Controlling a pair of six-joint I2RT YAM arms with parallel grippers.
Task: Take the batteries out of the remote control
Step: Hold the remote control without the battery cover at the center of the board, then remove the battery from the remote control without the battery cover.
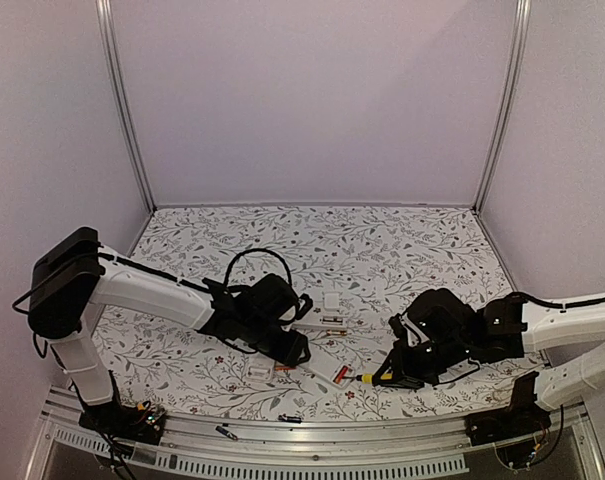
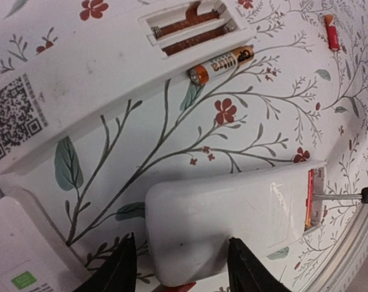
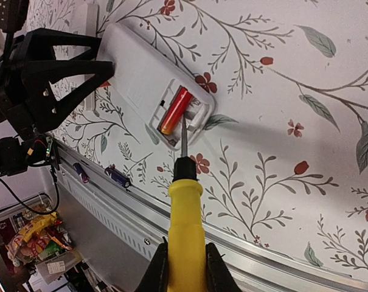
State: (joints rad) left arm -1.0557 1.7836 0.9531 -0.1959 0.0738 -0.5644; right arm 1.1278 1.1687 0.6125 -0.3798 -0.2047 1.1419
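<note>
A small white remote control (image 2: 232, 219) lies on the flowered table, its battery bay open at the far end. One red-orange battery (image 3: 175, 109) sits in that bay. My left gripper (image 2: 182, 267) is open and straddles the remote's near end; a gap shows at the left finger, while the right finger is against the remote. My right gripper (image 3: 185, 249) is shut on a yellow-handled screwdriver (image 3: 185, 207), whose metal tip rests in the bay beside the battery. A loose orange-and-dark battery (image 2: 223, 62) and a red battery (image 2: 333, 33) lie on the table.
A larger white remote (image 2: 80, 79) with an empty open bay lies just beyond the left gripper. A white box with a green label (image 2: 19, 267) sits to its left. Two dark batteries (image 3: 118, 177) (image 3: 80, 173) rest on the metal rail (image 1: 312, 435) at the near edge.
</note>
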